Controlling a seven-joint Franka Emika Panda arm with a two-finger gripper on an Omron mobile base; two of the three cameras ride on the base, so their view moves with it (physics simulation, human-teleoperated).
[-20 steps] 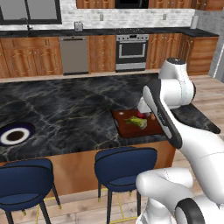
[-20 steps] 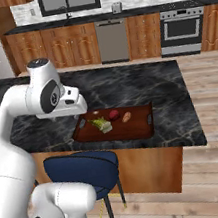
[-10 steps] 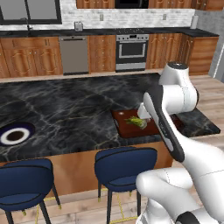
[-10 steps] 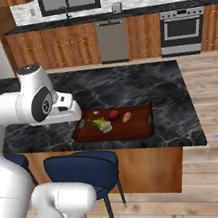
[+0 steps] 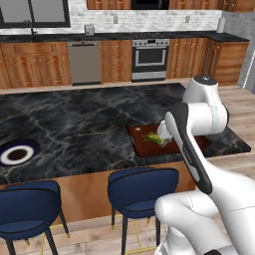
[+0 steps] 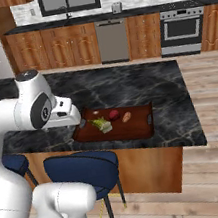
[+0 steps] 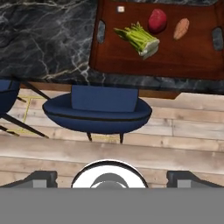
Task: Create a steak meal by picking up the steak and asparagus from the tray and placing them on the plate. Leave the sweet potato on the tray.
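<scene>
No writing reads anywhere. On the tray [image 7: 131, 59], asparagus [image 7: 139, 39] lies at 8 o'clock of the steak [image 7: 157, 20]; end effector [image 7: 108, 178] released.

The white arm is rising from the base, bending at the elbow and reaching forward and down. In the hand view the gripper [image 7: 109, 177] is pointing downward with its jaws standing wide apart, the dark fingertips [image 7: 41, 177] gripping nothing.

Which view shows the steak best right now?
The hand view: the steak lies unobstructed on the tray. The right base view shows it smaller; in the left base view the arm covers that part of the tray.
</scene>
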